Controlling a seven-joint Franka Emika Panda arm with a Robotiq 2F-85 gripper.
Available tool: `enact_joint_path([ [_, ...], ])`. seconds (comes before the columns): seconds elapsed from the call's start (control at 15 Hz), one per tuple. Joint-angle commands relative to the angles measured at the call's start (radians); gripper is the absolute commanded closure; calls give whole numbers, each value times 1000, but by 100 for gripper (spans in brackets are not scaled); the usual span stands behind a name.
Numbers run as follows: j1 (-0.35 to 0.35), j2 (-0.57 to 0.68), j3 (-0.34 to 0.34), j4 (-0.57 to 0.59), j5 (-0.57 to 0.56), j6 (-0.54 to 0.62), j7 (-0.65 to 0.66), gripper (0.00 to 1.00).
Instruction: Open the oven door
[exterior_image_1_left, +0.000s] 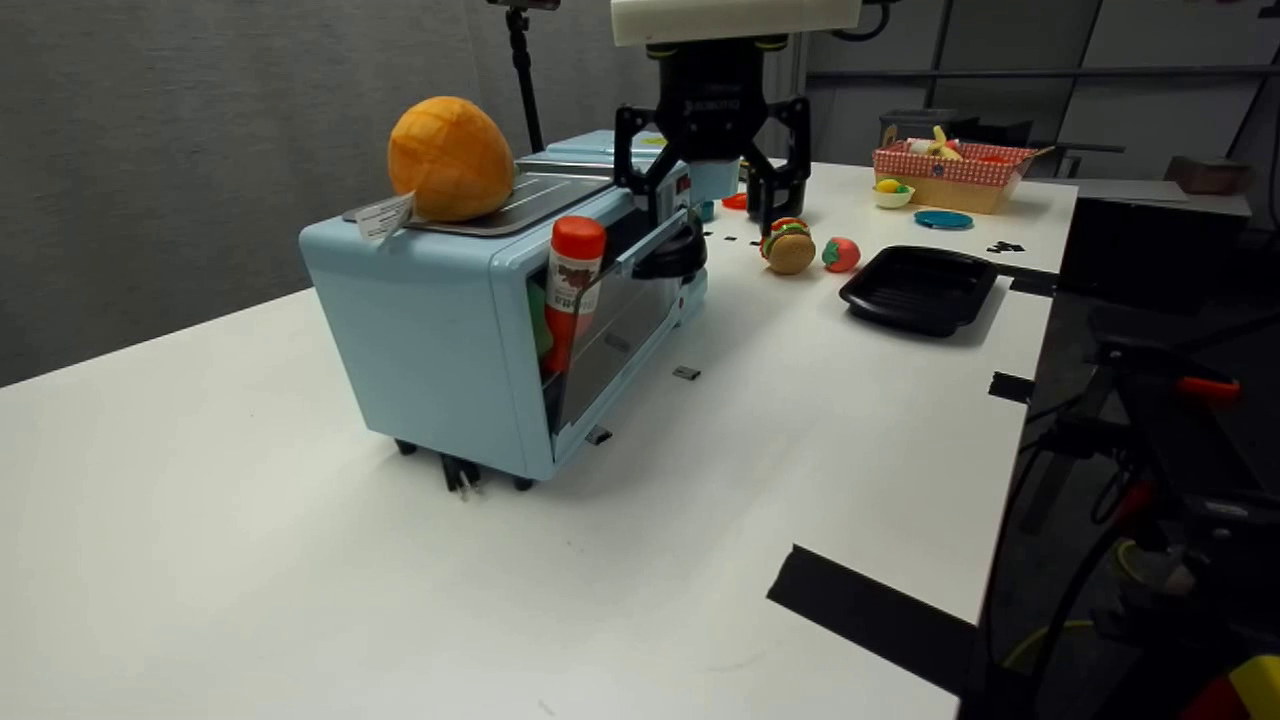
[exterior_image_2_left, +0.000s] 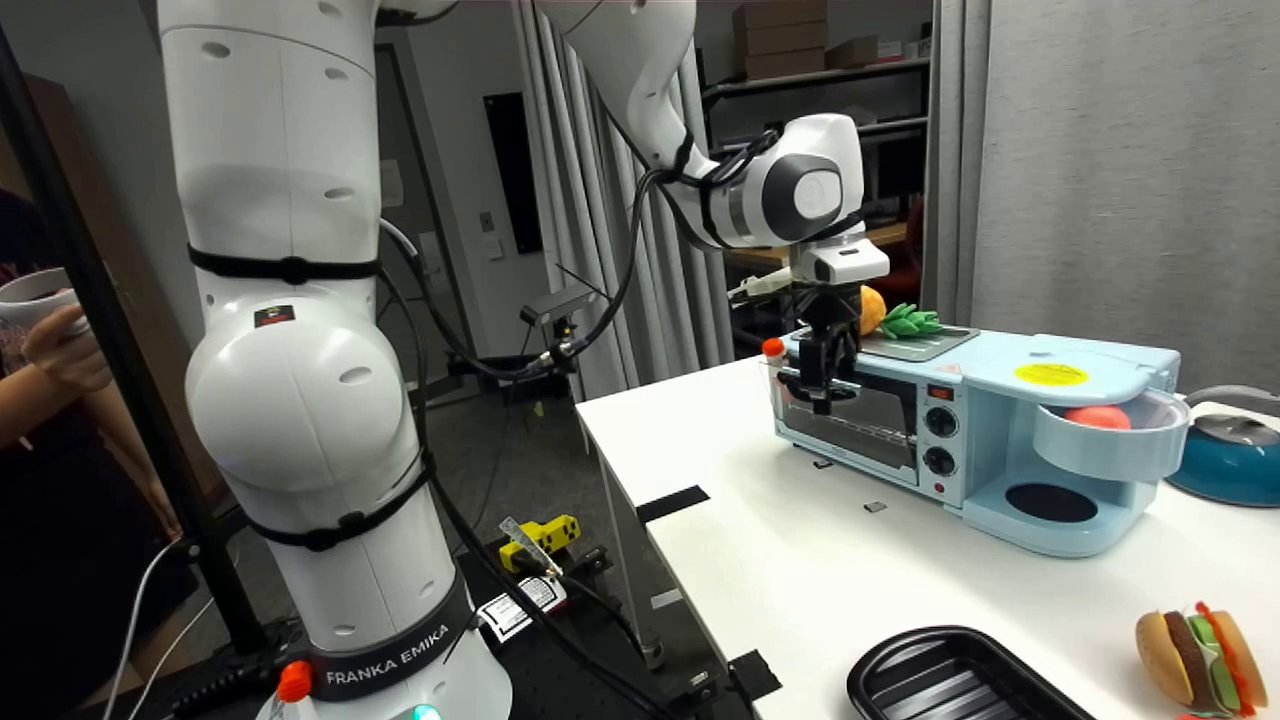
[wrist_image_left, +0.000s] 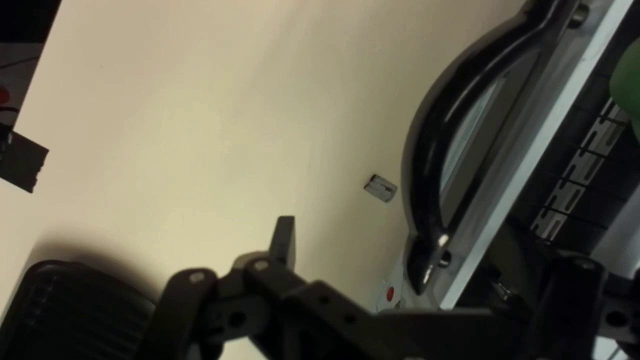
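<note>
The light blue toaster oven's door (exterior_image_1_left: 628, 335) is partly open, tilted outward at the top, in both exterior views (exterior_image_2_left: 880, 440). Its black curved handle (wrist_image_left: 425, 155) and pale top edge (wrist_image_left: 537, 142) cross the right of the wrist view. My gripper (exterior_image_1_left: 710, 215) points down from above at the door's top, its fingers wide apart. In the wrist view the gripper (wrist_image_left: 450, 257) has one finger on the outer side of the handle; the other is dark, over the oven's inner side. Nothing is held. Whether a finger touches the door, I cannot tell.
A red-capped bottle (exterior_image_1_left: 575, 290) sticks up out of the oven's near end behind the door. An orange plush (exterior_image_1_left: 450, 160) sits on the tray on top. A black tray (exterior_image_1_left: 920, 290), a toy burger (exterior_image_1_left: 788, 247) and a strawberry (exterior_image_1_left: 841, 254) lie on the table.
</note>
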Motion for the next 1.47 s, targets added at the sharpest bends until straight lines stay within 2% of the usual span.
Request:
enact_joint_path([
  [0.0,29,0,-23,-1,-53,37,97,0],
  [0.67,37,-11,9,-65,-27,-22,88,0],
  [1.4,56,69,13,-76,-24,-29,87,0],
])
